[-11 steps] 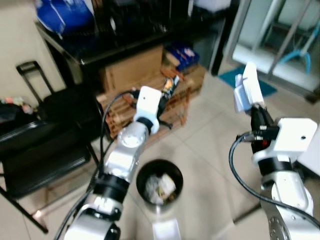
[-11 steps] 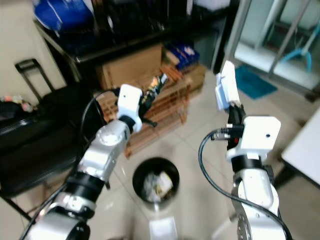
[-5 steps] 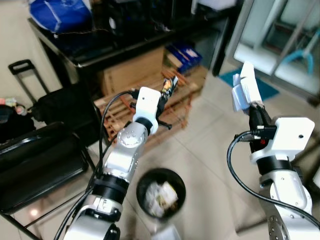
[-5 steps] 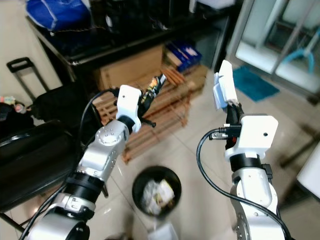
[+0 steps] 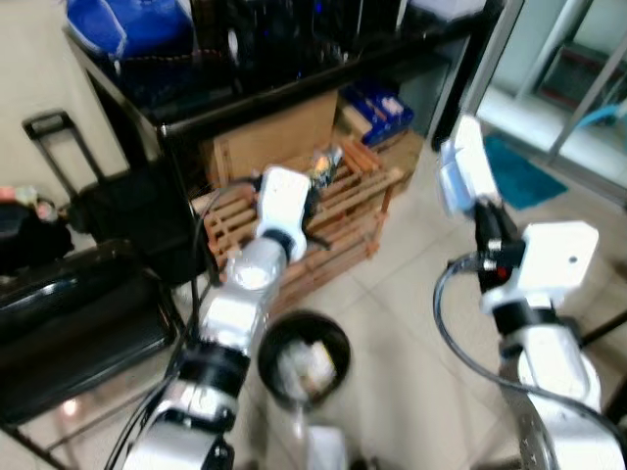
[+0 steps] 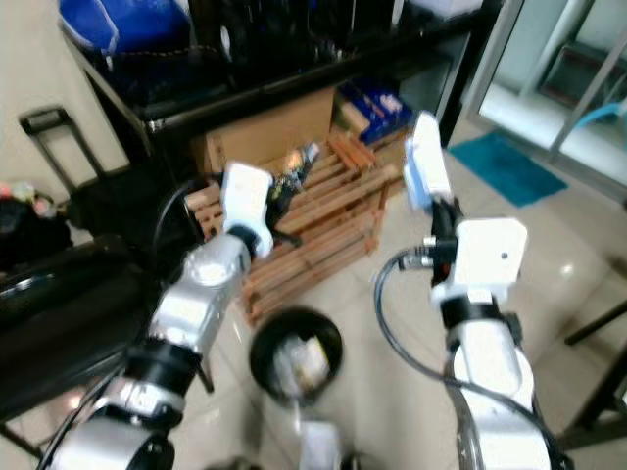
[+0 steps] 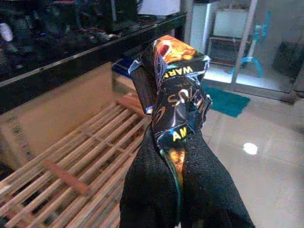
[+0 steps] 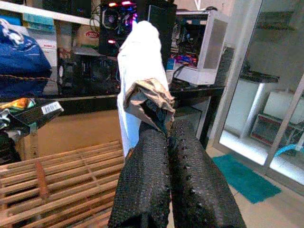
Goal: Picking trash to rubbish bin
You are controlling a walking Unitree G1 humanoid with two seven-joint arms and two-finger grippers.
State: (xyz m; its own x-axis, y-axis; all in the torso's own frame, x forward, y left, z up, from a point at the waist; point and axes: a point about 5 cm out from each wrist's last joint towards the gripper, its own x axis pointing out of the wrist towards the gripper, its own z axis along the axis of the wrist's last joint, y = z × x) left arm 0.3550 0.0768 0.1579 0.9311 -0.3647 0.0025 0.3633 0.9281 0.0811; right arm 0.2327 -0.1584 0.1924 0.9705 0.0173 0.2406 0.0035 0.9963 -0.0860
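A round black rubbish bin (image 5: 303, 355) stands on the tiled floor below and between my raised arms, with crumpled wrappers inside. My left gripper (image 7: 179, 156) is shut on a shiny black and orange snack wrapper (image 7: 177, 90), held up over the wooden pallets; the same wrapper (image 5: 324, 164) appears beyond my left wrist in the eye views. My right gripper (image 8: 166, 135) is shut on a crumpled white and pale blue piece of packaging (image 8: 141, 76), held high to the right of the bin (image 6: 296, 353) as packaging (image 5: 460, 176).
Stacked wooden pallets (image 5: 333, 220) and a cardboard box (image 5: 274, 137) sit under a black shelf (image 5: 245, 88) straight ahead. A black suitcase (image 5: 88, 196) and a black chair (image 5: 69, 333) stand to the left. A teal mat (image 5: 519, 162) lies by a glass door at right.
The whole view has shifted and blurred as the camera moved, and the pallets sit nearer. Both grippers still hold their trash raised; the right one now sits a little further left.
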